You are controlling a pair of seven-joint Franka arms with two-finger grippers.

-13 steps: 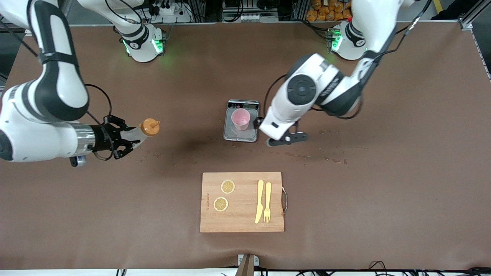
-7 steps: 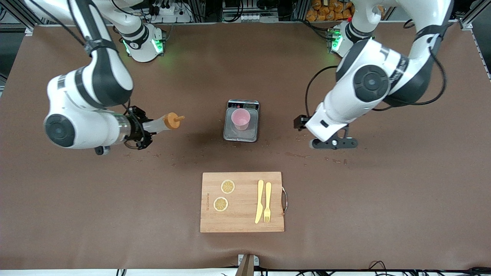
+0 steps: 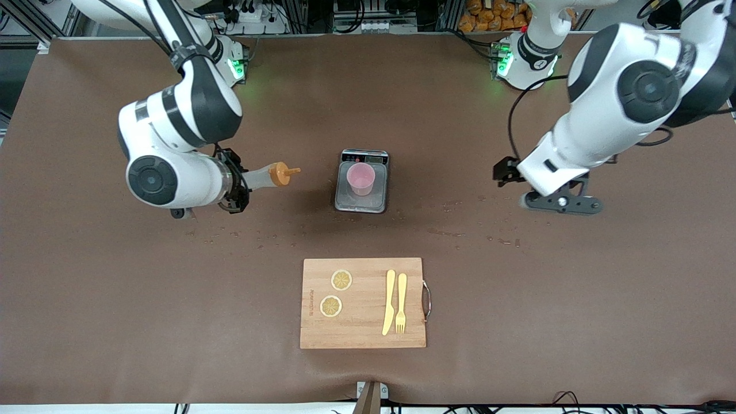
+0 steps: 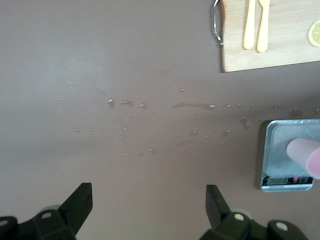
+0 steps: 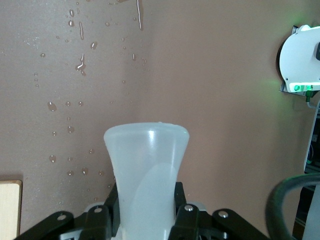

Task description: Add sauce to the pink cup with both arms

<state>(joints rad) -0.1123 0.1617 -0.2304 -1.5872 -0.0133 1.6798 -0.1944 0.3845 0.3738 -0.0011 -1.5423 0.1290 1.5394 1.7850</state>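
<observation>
**Bottle carried toward the scale; free arm drawn aside**

Both arms have shifted since the earlier frames: the right gripper (image 3: pixel 244 183) has carried the sauce bottle (image 3: pixel 270 175) from the frame's left edge toward the centre, and the left gripper (image 3: pixel 560 202) has drawn away from the scale to the right part of the frame. In the front view the right gripper, left of centre, is clamped on the translucent body of the bottle, which lies nearly level in the air with its orange nozzle cap (image 3: pixel 282 172) pointing toward the pink cup (image 3: pixel 361 178). The right wrist view shows the fingers (image 5: pixel 186 215) pressed against both sides of the whitish bottle (image 5: pixel 146 175) above a droplet-spotted table (image 5: pixel 225 75). The cup stands upright on a small scale (image 3: pixel 362 187) at mid-frame, apart from the nozzle. The left gripper hangs over bare table at right of centre, its jaws spread wide and holding nothing; the left wrist view shows its two fingers (image 4: pixel 77 202) well apart, with the scale (image 4: pixel 287 155) and cup (image 4: pixel 306 156) at that picture's right edge. Lower centre, a wooden cutting board (image 3: pixel 363 303) carries two lemon slices (image 3: pixel 341 280), a yellow knife (image 3: pixel 389 302) and a yellow fork (image 3: pixel 401 303).
</observation>
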